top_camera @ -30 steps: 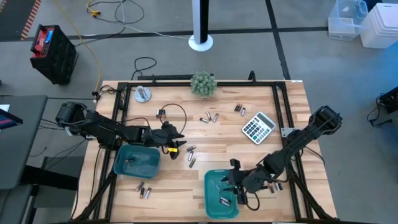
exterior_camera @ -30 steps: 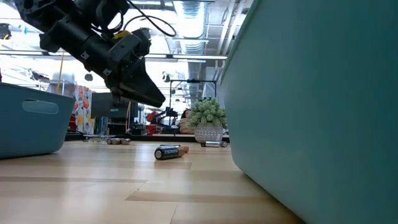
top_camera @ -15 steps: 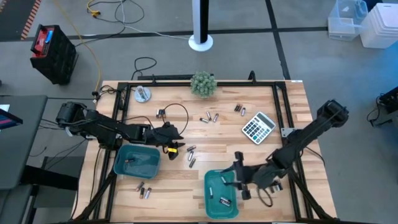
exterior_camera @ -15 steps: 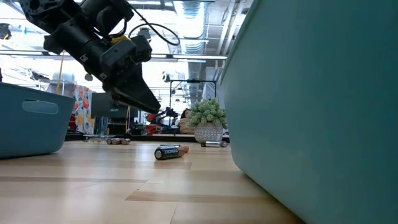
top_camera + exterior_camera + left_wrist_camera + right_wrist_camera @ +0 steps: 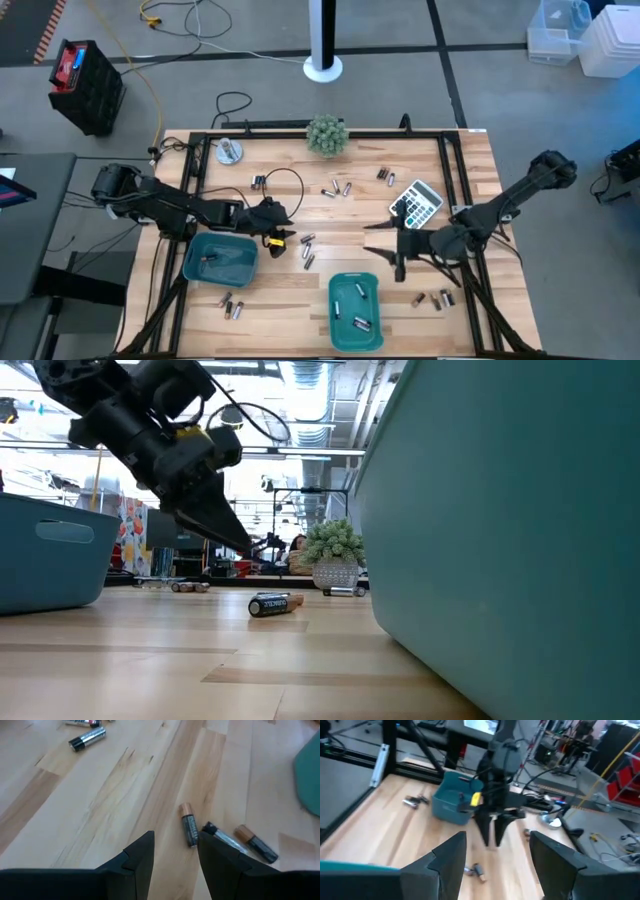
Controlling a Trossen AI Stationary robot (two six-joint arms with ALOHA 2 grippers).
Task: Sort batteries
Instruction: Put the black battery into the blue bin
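Right gripper [image 5: 385,239] risen, batteries [image 5: 307,249] beside left jaws

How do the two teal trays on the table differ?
The left tray lies wide, beside the left gripper; the right tray lies lengthwise at the table's near edge. The left tray shows one small item inside; the right tray holds several batteries. Both are teal with rounded corners.
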